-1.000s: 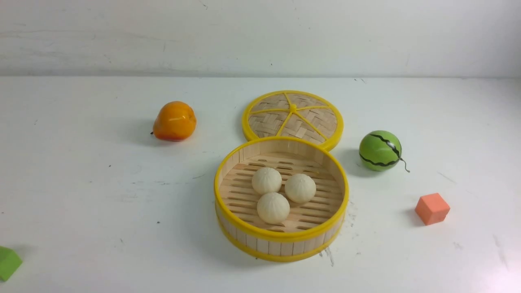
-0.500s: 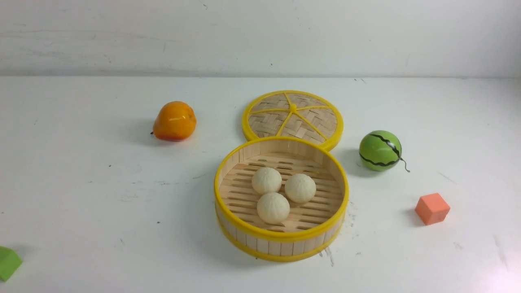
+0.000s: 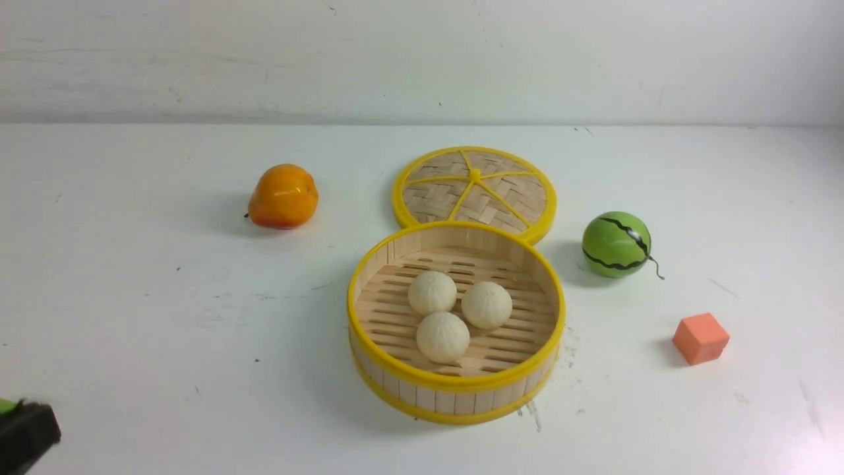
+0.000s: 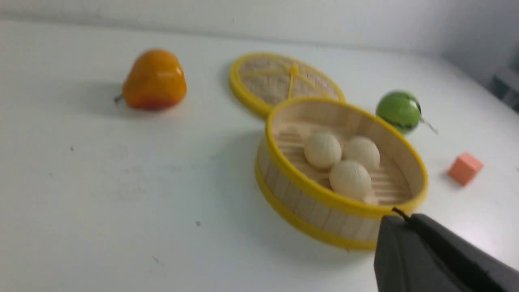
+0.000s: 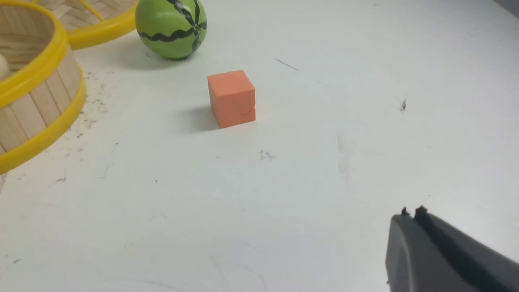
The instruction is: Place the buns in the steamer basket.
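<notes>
Three cream-white buns [image 3: 432,292] [image 3: 486,305] [image 3: 442,336] lie close together on the slatted floor of the steamer basket [image 3: 455,384] in the middle of the table. The left wrist view shows the same buns [image 4: 323,149] inside the basket [image 4: 320,211]. My left gripper [image 3: 26,432] pokes into the front view at the bottom left corner, far from the basket. It is shut and empty in its wrist view [image 4: 399,217]. My right gripper [image 5: 411,215] is shut on nothing, above bare table right of the basket [image 5: 36,101].
The flat woven lid [image 3: 475,190] lies just behind the basket. An orange fruit [image 3: 283,196] sits to the back left, a green watermelon ball [image 3: 616,243] to the right, and an orange cube [image 3: 700,338] nearer the front right. A green block [image 3: 6,405] peeks out behind the left gripper.
My left gripper has come into the front view at the bottom left corner, covering most of the green block. The buns and basket have not moved.
</notes>
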